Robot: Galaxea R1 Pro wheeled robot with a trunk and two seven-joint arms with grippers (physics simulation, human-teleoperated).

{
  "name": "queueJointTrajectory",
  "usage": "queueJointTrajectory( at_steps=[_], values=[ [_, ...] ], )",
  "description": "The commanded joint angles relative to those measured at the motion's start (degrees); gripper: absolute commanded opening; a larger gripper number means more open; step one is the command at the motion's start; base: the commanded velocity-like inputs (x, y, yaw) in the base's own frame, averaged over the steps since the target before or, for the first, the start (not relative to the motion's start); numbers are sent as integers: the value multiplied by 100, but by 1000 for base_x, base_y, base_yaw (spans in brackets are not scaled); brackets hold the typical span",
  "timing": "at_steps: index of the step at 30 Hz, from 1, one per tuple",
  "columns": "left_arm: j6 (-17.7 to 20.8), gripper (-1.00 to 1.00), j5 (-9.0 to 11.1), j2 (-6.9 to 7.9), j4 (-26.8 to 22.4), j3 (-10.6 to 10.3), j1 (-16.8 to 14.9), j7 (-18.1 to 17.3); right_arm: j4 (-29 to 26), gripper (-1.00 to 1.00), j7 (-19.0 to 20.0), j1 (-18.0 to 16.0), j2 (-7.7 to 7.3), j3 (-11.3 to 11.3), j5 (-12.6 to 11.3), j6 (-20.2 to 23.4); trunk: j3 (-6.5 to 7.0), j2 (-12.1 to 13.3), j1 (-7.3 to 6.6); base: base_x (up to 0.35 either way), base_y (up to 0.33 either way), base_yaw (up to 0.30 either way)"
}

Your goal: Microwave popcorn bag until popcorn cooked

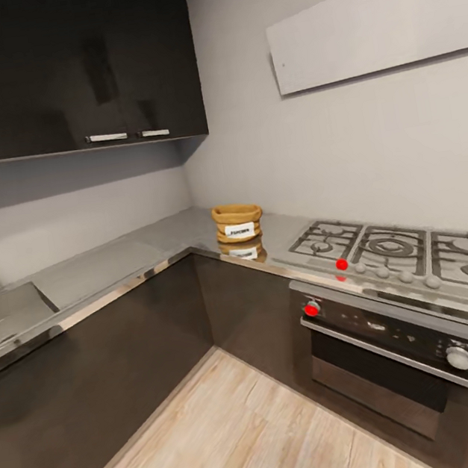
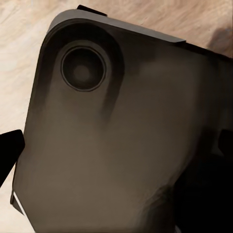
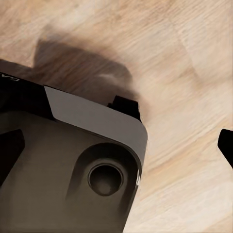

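Observation:
The popcorn bag (image 1: 237, 223), a squat tan sack with a white label, stands upright on the shiny steel countertop (image 1: 117, 261) in the corner of the kitchen, just left of the gas hob. Its reflection shows on the steel below it. The popcorn is hidden and the microwave is out of view. In the left wrist view, my left gripper (image 2: 116, 150) hangs over the robot's dark base (image 2: 121, 121), its black fingertips (image 2: 9, 156) far apart at the frame edges. My right gripper (image 3: 119, 148) is likewise spread, empty, above the base and the wood floor.
A gas hob (image 1: 395, 250) with black grates sits right of the bag, above a steel built-in oven (image 1: 392, 349). Dark upper cabinets (image 1: 63, 64) hang over the left counter, and a white extractor hood (image 1: 374, 23) over the hob. A sink (image 1: 1, 316) lies at far left. Wood floor (image 1: 245, 444) fills the corner.

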Motion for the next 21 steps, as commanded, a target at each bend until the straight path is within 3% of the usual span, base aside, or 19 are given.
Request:
queueJointTrajectory(
  at_steps=[1,7,21],
  values=[
    [-6,100,36,0,-2,2,2,-20,14,100,6,-7,-6,-48,37,-10,-5,-2,3,284,229,0],
    [33,100,54,-3,13,2,3,49,14,100,6,-7,-7,-50,29,-10,-5,-2,3,299,184,0],
    [38,100,21,0,5,-16,3,50,21,100,9,-7,-16,-50,29,14,-5,-2,3,324,23,0]
  ],
)
